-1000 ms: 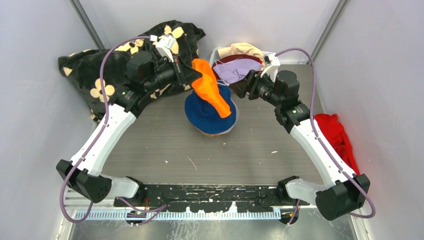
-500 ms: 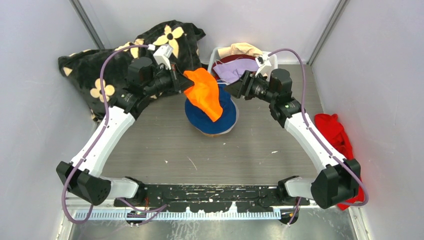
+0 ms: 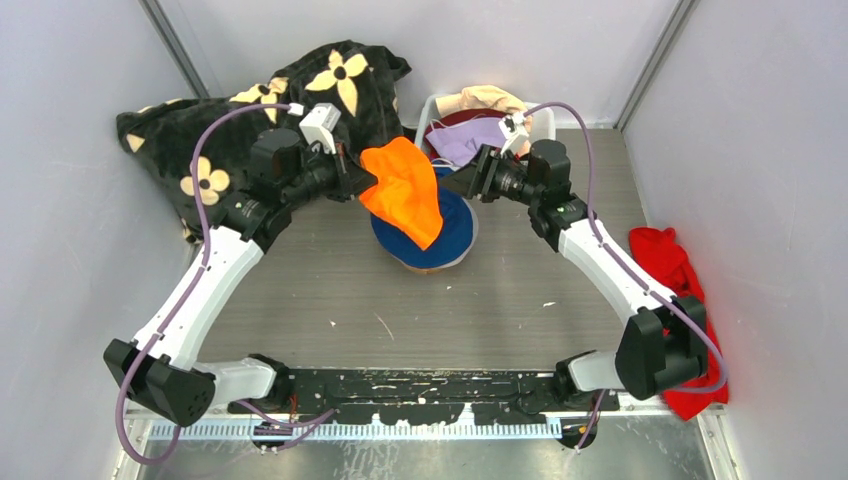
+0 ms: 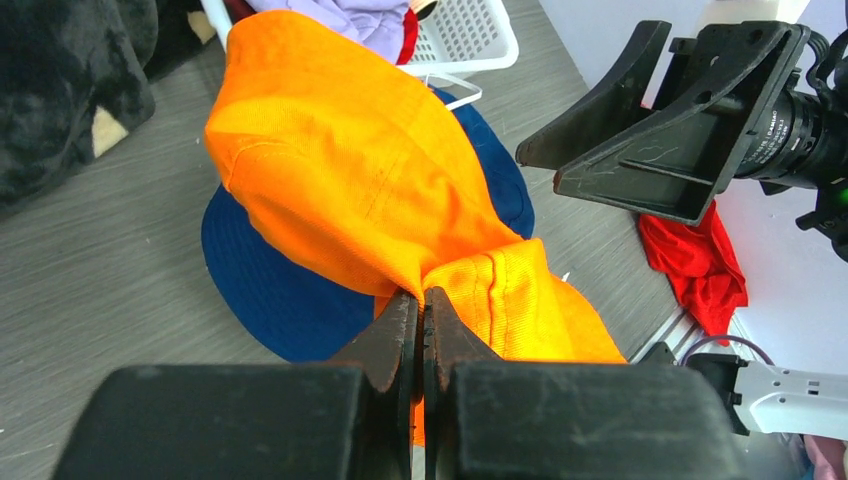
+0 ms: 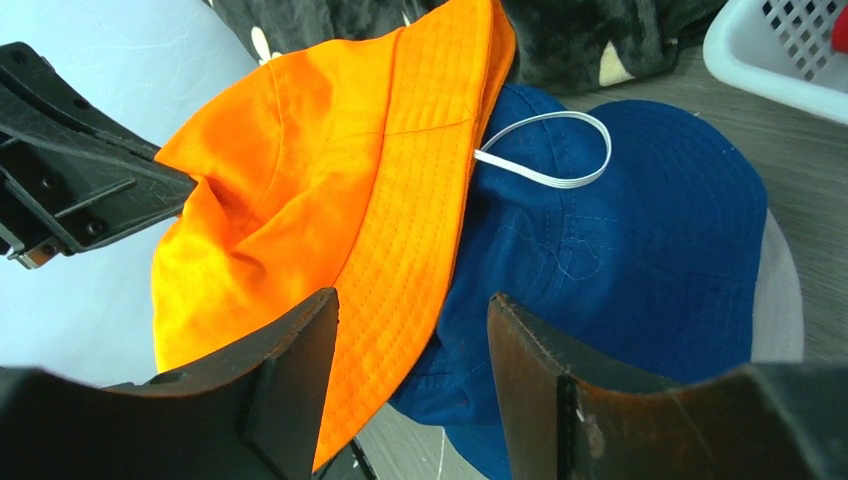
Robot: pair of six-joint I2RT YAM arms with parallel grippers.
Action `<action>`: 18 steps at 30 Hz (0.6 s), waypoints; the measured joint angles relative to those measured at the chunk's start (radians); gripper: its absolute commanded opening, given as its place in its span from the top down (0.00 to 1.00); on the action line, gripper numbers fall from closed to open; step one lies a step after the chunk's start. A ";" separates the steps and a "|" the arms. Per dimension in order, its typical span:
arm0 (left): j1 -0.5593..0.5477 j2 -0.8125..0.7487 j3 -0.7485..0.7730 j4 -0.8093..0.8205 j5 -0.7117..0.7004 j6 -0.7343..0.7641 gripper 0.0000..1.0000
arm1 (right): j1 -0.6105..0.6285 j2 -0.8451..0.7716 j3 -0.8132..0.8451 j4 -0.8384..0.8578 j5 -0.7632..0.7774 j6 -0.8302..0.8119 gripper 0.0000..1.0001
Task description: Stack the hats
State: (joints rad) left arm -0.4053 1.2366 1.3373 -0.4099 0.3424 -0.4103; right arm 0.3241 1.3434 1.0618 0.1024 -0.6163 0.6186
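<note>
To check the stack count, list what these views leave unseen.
Right wrist view: blue hat covers the grey hat; only an edge shows.
Top view: lilac hat covers most of the maroon hat.
Top view: orange hat hides part of the blue hat.

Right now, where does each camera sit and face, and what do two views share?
Top external: overhead, behind the robot, looking down at the table; left arm, right arm show.
Left wrist: on its arm, faces rightward; left gripper pinches the orange hat.
Right wrist: on its arm, faces leftward; open right gripper shows.
Shared: both wrist views show orange hat over blue hat.
</note>
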 measured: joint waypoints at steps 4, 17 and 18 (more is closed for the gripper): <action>0.000 -0.005 -0.020 -0.004 -0.007 0.000 1.00 | 0.013 0.030 0.000 0.017 -0.003 0.012 0.40; 0.002 -0.007 -0.031 -0.007 -0.010 0.001 1.00 | 0.032 0.151 0.056 0.062 -0.015 0.014 0.53; 0.002 -0.007 -0.031 -0.007 -0.010 0.001 1.00 | 0.034 0.158 0.062 0.062 -0.016 0.014 0.53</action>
State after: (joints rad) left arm -0.4034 1.2293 1.3064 -0.4168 0.3321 -0.4091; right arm 0.3576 1.5009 1.1240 0.1646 -0.6319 0.6331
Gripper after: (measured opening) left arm 0.010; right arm 0.490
